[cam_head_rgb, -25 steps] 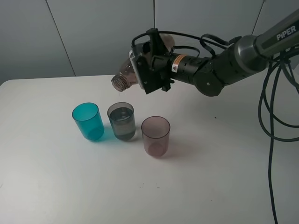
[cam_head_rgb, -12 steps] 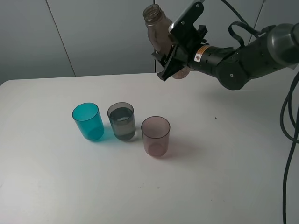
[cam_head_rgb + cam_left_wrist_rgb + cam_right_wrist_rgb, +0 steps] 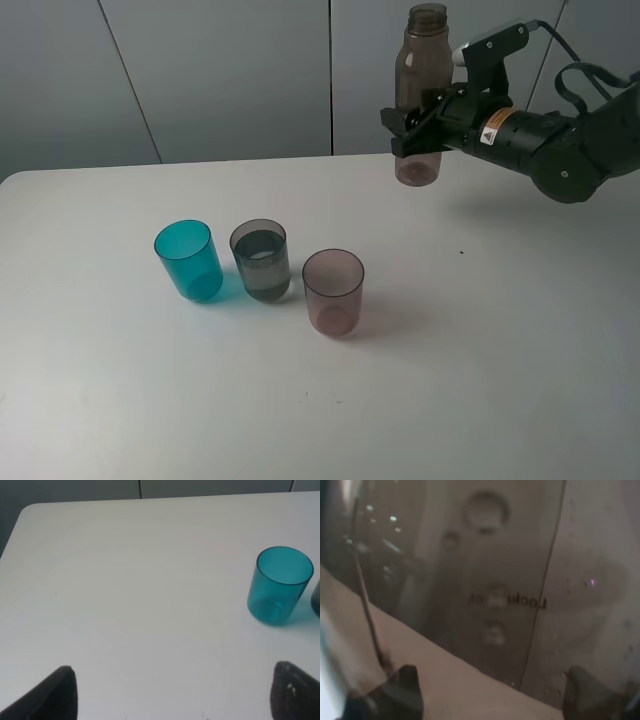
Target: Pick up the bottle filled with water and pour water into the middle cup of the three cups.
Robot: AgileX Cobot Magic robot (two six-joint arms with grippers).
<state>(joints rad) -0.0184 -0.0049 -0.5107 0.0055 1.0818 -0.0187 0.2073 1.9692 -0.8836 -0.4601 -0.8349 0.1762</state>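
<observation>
Exterior high: right fingers (image 3: 410, 130) clamp the smoky-brown bottle (image 3: 421, 60) upright in the air over the worktop's (image 3: 480, 350) far side. It is well apart from the water-holding grey middle cup (image 3: 262, 262), which stands between teal cup (image 3: 188, 260) and mauve cup (image 3: 333, 290).
Left wrist: left fingers (image 3: 52, 697) spread wide, gripping nothing, near the teal cup.
Right wrist: the bottle's wall sits between the dark fingers.

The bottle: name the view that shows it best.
Exterior high: the bottle shows whole, upright in the right end effector. Right wrist view: only a blurred close-up of its wall. Left wrist view: none of it.
</observation>
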